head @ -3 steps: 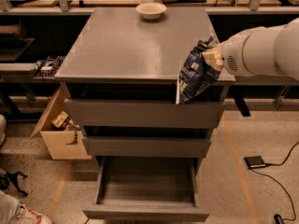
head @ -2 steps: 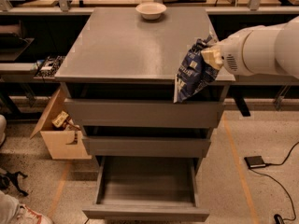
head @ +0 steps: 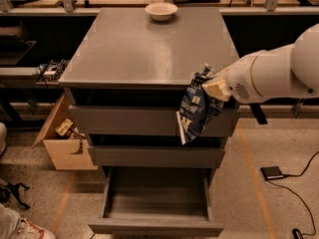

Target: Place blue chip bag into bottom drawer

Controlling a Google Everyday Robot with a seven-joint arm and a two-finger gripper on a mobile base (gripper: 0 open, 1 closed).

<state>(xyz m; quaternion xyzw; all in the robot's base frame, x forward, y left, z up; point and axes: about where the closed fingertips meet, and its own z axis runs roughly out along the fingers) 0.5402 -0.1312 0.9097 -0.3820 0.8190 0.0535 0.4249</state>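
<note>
Claw: pale two-finger claw point(head: 212, 86) at grey bench point(head: 144, 49) front-right edge, clamped on bag top.
Bag: crinkled dark-blue foil chip bag point(head: 197, 108) hangs before upper drawer fronts point(head: 124, 119).
Drawer: grey metal bottom drawer point(head: 154, 227) pulled out, below-left of bag.

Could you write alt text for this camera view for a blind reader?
A white robot arm reaches in from the right, its gripper shut on a blue chip bag that hangs before the upper drawers of the grey cabinet. Below, the bottom drawer is open; a white bowl sits at the cabinet top's far edge.
</note>
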